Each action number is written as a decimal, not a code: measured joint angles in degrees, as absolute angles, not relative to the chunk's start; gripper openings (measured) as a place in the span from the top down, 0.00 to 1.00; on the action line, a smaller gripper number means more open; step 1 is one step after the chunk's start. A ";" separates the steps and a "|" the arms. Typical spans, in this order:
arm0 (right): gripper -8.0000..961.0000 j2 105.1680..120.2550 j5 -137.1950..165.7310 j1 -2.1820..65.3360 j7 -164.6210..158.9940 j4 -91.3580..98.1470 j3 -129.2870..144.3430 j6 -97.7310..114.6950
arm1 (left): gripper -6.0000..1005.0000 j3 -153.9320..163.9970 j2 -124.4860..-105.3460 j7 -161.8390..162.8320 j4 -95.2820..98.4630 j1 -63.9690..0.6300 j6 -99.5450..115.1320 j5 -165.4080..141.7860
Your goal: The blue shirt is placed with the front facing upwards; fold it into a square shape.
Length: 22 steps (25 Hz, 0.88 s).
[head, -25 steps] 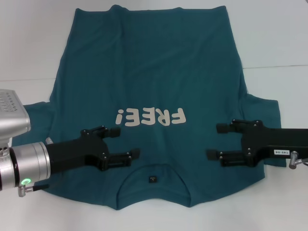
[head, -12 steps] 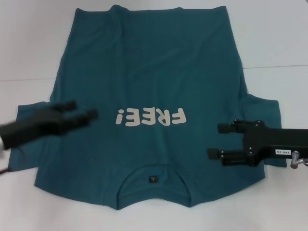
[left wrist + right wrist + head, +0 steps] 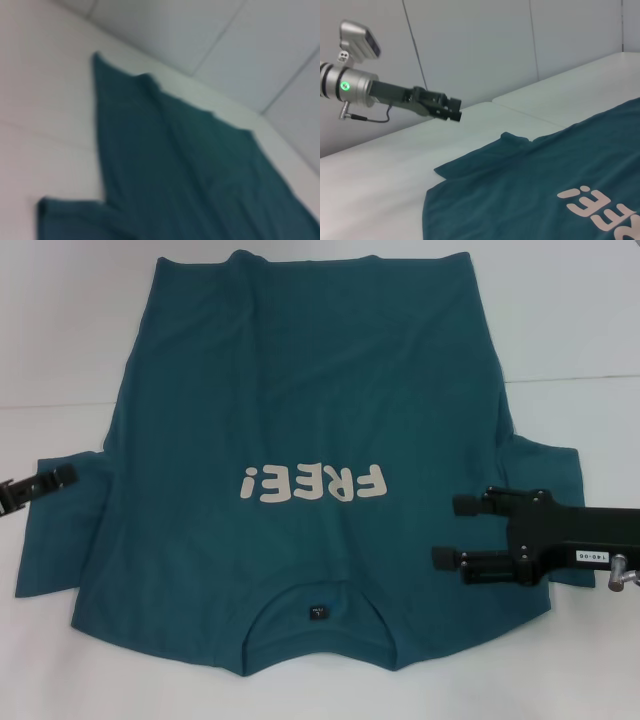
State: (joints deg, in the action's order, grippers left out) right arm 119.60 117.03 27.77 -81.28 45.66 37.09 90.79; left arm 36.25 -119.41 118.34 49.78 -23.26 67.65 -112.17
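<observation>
My blue shirt (image 3: 300,440) is lying flat, print up, filling the frame's centre on the white table (image 3: 580,320). My right gripper (image 3: 447,532) is hovering open and empty over its lower-right shoulder. My left gripper (image 3: 62,476), fingers apart, is hanging empty at the left edge.

One blue shirt (image 3: 300,440), apparently two grippers.
</observation>
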 joint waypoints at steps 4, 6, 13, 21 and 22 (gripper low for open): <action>0.05 119.60 117.03 27.77 -81.78 45.79 37.08 91.13 | 0.10 35.54 -119.27 119.71 49.90 -23.23 66.62 -115.66; 0.05 119.60 117.03 27.77 -82.13 45.89 37.04 91.53 | 0.10 34.61 -119.26 119.83 49.80 -22.96 65.96 -116.94; 0.05 119.61 117.03 27.77 -82.51 45.97 37.00 91.96 | 0.10 33.93 -119.57 119.34 49.64 -22.53 62.41 -121.63; 0.05 119.59 116.99 27.86 -82.52 46.05 37.00 92.44 | 0.10 34.69 -120.58 118.39 48.47 -23.78 57.75 -125.32; 0.05 119.58 116.98 27.91 -82.53 46.05 37.00 92.44 | 0.10 34.69 -120.61 118.34 48.26 -23.98 57.43 -125.57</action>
